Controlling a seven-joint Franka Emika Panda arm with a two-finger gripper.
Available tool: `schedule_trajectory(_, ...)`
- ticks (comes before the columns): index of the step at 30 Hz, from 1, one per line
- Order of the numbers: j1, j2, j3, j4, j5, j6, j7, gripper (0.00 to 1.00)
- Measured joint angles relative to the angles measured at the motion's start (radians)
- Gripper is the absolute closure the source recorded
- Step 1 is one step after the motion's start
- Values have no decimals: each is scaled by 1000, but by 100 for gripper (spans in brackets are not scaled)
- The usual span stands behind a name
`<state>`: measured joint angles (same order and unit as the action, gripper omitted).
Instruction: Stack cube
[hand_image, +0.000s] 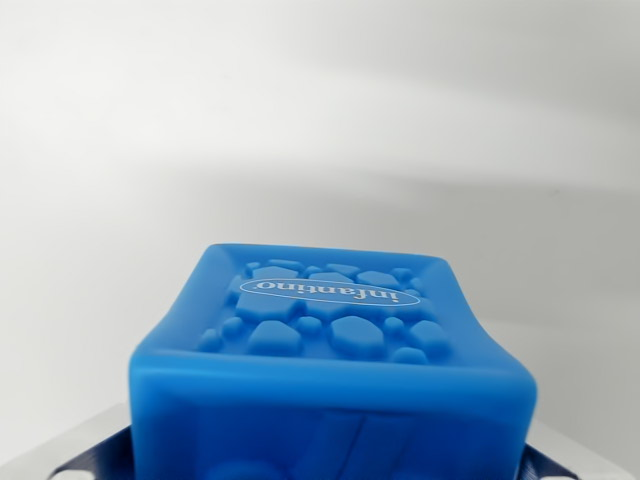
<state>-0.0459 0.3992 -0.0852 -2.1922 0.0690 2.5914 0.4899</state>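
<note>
Item: blue cube (330, 370), soft-looking, with raised pebble relief and an oval brand label on the face shown. It fills the near lower part of the wrist view.

Pincer (330, 462): metal parts are seen at the lower left and lower right corners, flanking the cube. The fingertips are hidden, so whether the cube is clamped cannot be told.

Surroundings: a pale, blurred counter (320, 120). No second cube is seen.

Containers: none seen; no contents to be listed.

Risks, as judged: the stacking target is blocked from view by the cube itself, so misalignment could go unnoticed. A soft cube may be squeezed out of shape and tilt on release.
</note>
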Motion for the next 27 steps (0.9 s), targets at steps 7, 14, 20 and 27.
schedule_trajectory(7, 28, -4, -1, 0, 0, -4, 55, 100)
schedule_trajectory(14, 52, -7, -2, 2, 0, -9, 105, 100)
schedule_trajectory(20, 75, -9, -3, 6, 0, -15, 150, 100)
schedule_trajectory(27, 99, -10, -4, 12, 0, -22, 201, 100)
